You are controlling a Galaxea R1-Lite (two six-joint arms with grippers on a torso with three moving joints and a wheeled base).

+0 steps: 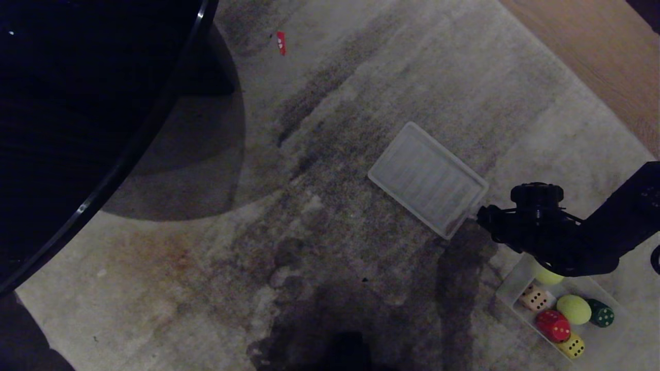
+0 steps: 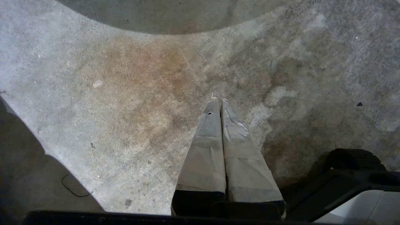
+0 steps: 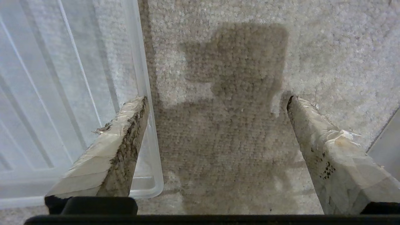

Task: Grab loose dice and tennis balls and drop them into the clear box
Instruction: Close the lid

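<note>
1. At far left, my left gripper [image 2: 221, 101] hung parked over bare carpet [image 1: 319, 206], fingers pressed together, holding nothing.
2. Mid-scene, I noted only the ribbed lid [image 1: 428, 179] lying flat; no loose pieces showed on the rug.
3. Right of the lid, my right gripper [image 3: 215, 103] hovered just beside its edge, fingers spread wide and empty.
4. At lower right, the clear box [image 1: 510, 294] held a beige-pink die [image 1: 534, 298], red die [image 1: 553, 324], yellow die [image 1: 573, 346], dark green die [image 1: 601, 314] and two tennis balls [image 1: 573, 308].
5. I judged collection complete.
</note>
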